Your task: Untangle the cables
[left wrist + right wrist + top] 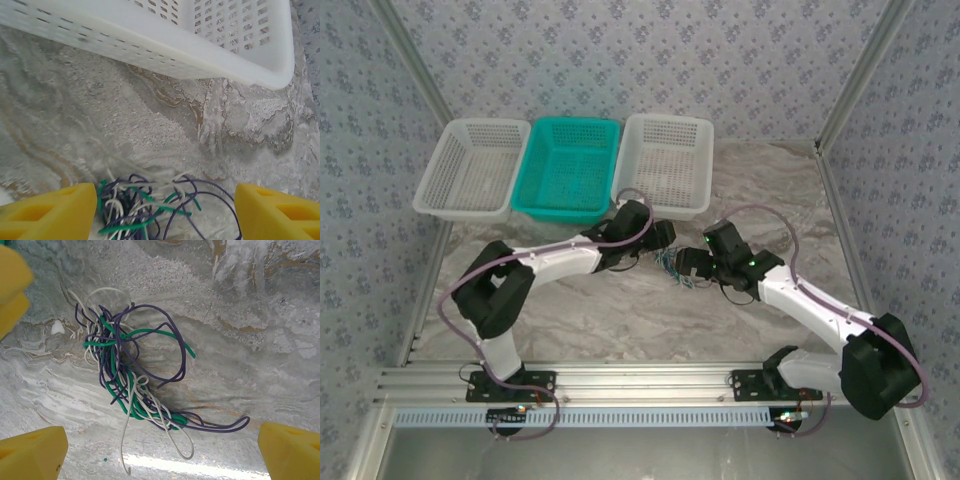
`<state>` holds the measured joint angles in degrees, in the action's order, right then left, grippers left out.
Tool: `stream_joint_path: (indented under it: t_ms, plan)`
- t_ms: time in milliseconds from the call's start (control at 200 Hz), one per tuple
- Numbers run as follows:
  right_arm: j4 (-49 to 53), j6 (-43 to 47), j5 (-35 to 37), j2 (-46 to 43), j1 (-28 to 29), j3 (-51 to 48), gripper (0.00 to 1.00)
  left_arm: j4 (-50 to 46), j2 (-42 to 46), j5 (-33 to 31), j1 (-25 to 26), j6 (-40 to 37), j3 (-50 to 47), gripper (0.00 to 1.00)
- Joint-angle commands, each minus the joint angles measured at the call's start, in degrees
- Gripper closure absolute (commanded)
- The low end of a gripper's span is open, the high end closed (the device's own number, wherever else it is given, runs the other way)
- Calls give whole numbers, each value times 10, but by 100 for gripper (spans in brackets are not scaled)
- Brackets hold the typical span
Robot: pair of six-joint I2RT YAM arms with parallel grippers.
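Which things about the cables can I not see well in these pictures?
Top view: the cables are too small to count the strands.
Left wrist view: the bottom edge cuts off their near part, between the fingers of the left gripper.
Right wrist view: in the middle of the heap, upper strands hide lower ones; the fingers of the right gripper run off the edge.

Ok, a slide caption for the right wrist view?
Open right gripper flanking a tangle of purple, green and white cables on the marbled table.

White arm links (565,262), black joints (500,295), purple-grey cables (444,303) looped alongside, yellow fingers (50,212), possibly a green light (752,263).
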<state>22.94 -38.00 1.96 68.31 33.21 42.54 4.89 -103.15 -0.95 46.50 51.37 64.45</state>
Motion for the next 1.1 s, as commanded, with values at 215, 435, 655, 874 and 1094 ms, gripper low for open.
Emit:
stream_joint_path:
  t_ms: [215, 435, 655, 874, 1094]
  plan:
    - [22, -10, 24, -9, 4, -4, 0, -45, -72, -3, 0, 18, 56, 54]
    - [-15, 6, 27, -18, 8, -14, 0, -53, -51, 10, 0, 7, 54, 100]
    - [-150, 112, 29, -52, 39, -44, 0, -59, 9, 71, 3, -27, 25, 100]
    - [-437, 361, 47, -25, 65, -177, 0, -61, 72, 107, 15, -51, 5, 100]
    - [-587, 428, -31, 54, 30, -205, 5, -73, 105, 136, 25, -65, 15, 100]
